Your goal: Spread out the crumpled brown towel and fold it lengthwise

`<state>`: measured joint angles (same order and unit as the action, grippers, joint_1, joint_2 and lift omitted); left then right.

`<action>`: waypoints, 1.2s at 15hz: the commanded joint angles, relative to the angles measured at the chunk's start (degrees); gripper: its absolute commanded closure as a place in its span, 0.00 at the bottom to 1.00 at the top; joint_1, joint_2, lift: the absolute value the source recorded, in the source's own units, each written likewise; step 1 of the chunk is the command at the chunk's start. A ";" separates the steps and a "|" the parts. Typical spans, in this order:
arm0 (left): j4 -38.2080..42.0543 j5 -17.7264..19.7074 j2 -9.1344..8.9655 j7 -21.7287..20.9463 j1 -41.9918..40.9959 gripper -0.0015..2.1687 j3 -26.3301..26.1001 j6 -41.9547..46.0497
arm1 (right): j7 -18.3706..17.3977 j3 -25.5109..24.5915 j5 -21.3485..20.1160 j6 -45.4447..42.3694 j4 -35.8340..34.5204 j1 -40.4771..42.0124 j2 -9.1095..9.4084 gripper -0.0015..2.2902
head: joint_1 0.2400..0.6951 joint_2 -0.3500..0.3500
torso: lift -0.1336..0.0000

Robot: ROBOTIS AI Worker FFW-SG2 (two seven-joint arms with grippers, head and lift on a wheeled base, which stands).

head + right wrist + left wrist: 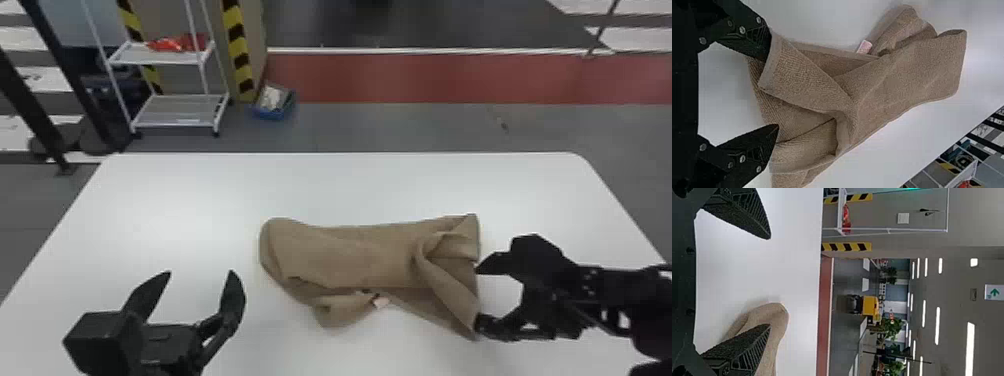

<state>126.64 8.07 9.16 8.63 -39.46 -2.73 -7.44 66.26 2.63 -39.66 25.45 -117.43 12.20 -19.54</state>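
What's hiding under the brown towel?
Under the crumpled brown towel is the white table, showing all around it. A little pale tag peeks out on the robot's side. The middle underneath is covered, so I can't tell if anything's hiding there.

Table (170,195): we see its white top, far corners rounded, running under and beyond both pairs of jaws.
Towel (350,257): rumpled brown cloth we find between left and right jaws, its right edge at the right jaws.
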 commanded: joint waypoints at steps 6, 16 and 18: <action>0.19 0.01 0.42 -0.02 0.17 0.04 0.01 -0.43 | -2.27 0.53 1.34 -0.87 0.89 -0.60 0.38 0.50 | 1.00 0.56 | 0.07; -0.08 -0.08 0.51 -0.02 0.17 0.04 -0.35 -0.26 | -7.54 -11.33 20.14 -3.33 -6.93 0.10 5.57 0.65 | 1.00 0.56 | 0.07; -0.25 -0.08 0.60 -0.10 0.09 0.04 -0.79 -0.26 | -13.96 -12.74 21.02 -0.87 -9.22 -0.34 6.88 0.65 | 1.00 0.55 | 0.07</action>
<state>126.46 8.02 9.71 8.54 -39.29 -3.22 -7.69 53.80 -9.06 -19.56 22.83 -125.19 12.19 -13.46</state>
